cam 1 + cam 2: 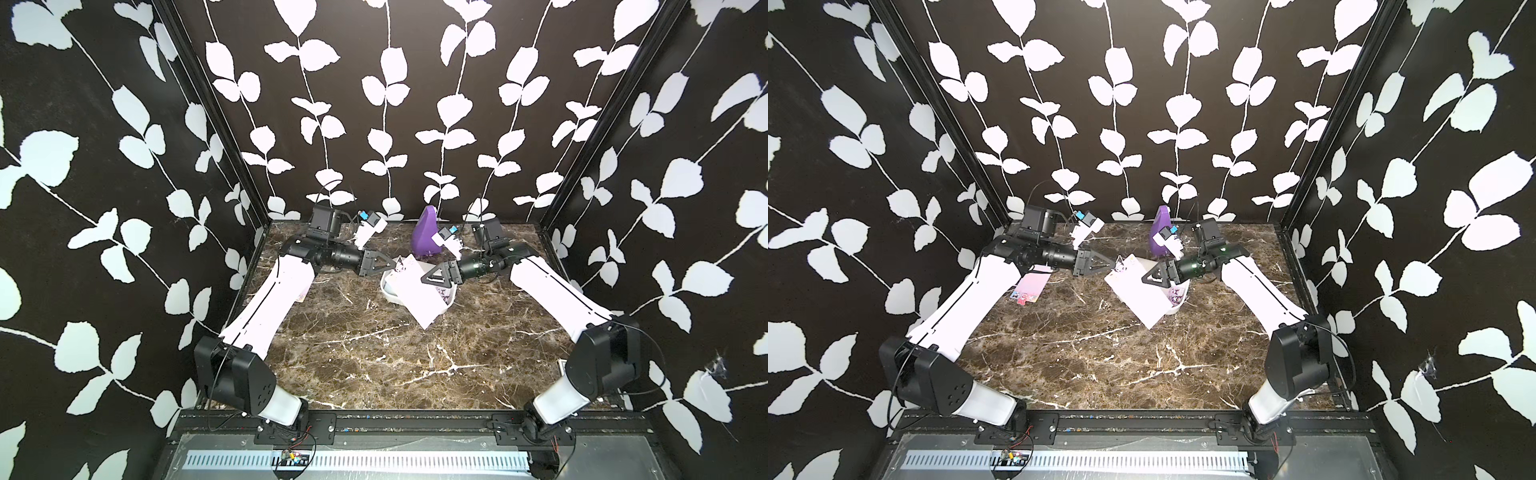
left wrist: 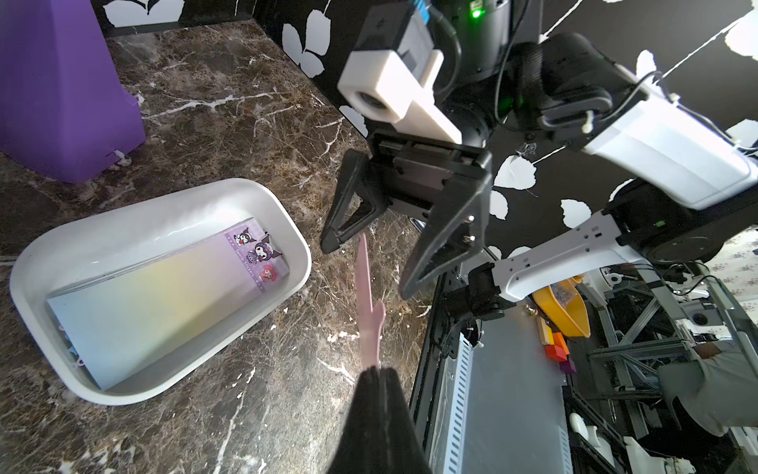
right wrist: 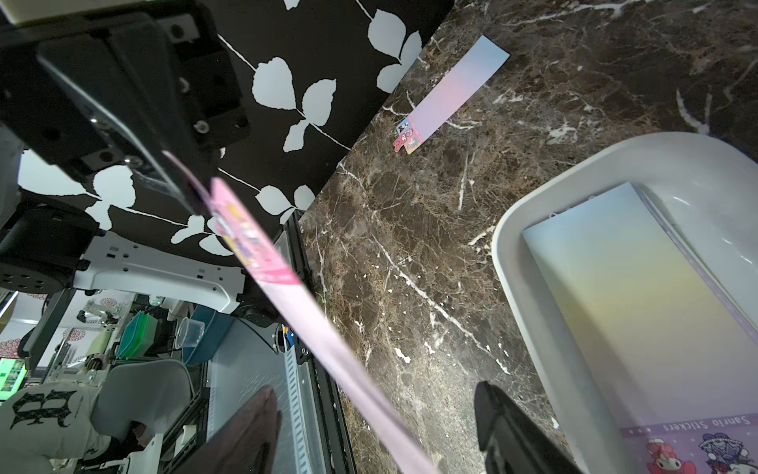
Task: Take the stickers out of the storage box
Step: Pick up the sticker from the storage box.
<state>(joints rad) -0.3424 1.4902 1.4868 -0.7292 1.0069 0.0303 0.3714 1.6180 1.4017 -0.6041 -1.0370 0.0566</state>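
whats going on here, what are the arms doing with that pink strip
The left gripper is shut on one end of a pink sticker sheet, holding it in the air, lifted out of the storage box. The sheet runs between the open fingers of the right gripper, which are not closed on it. Another sheet lies flat on the table, and a stack of stickers is left in the box.

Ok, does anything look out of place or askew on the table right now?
The sticker sheet pinched by the left gripper hangs slanted over the storage box, its free end past the rim. Nothing looks spilled or damaged.
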